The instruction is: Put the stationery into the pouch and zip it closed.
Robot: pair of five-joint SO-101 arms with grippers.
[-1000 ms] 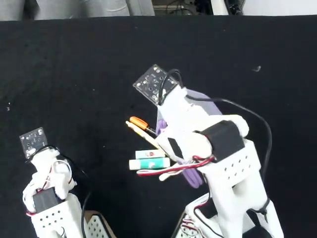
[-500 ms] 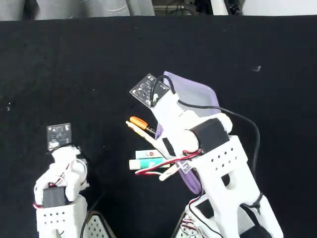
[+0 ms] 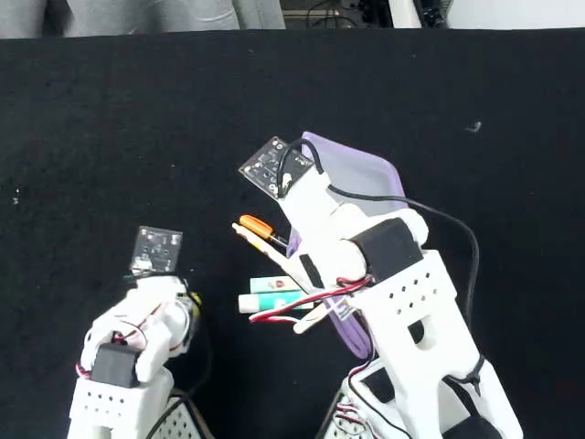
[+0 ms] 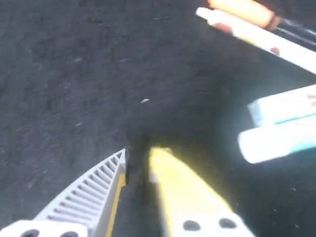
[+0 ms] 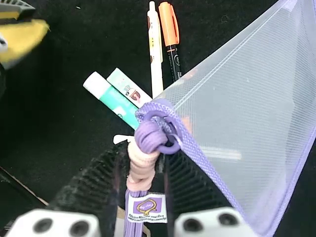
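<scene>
My right gripper (image 5: 145,165) is shut on the purple zip pull and corner of the mesh pouch (image 5: 237,113), holding that end tilted up off the cloth. The pouch (image 3: 352,174) shows behind the right arm (image 3: 366,265). Beside it lie an orange marker (image 3: 254,225), a white pen (image 3: 263,249), a green-and-white box (image 3: 276,284) and a glue stick (image 3: 265,302). My left gripper (image 4: 138,160) is opening and empty, low over the cloth a short way from the glue stick (image 4: 276,140) and the box (image 4: 286,106). Its yellow finger (image 5: 19,34) appears in the right wrist view.
A black cloth (image 3: 110,119) covers the whole table, with open room on the left and at the back. The left arm (image 3: 137,329) stands at the front left. The right arm's cables (image 3: 302,315) hang over the stationery.
The left arm has swung right and forward toward the stationery. The right arm lowered the pouch's end a second ago and has since held still.
</scene>
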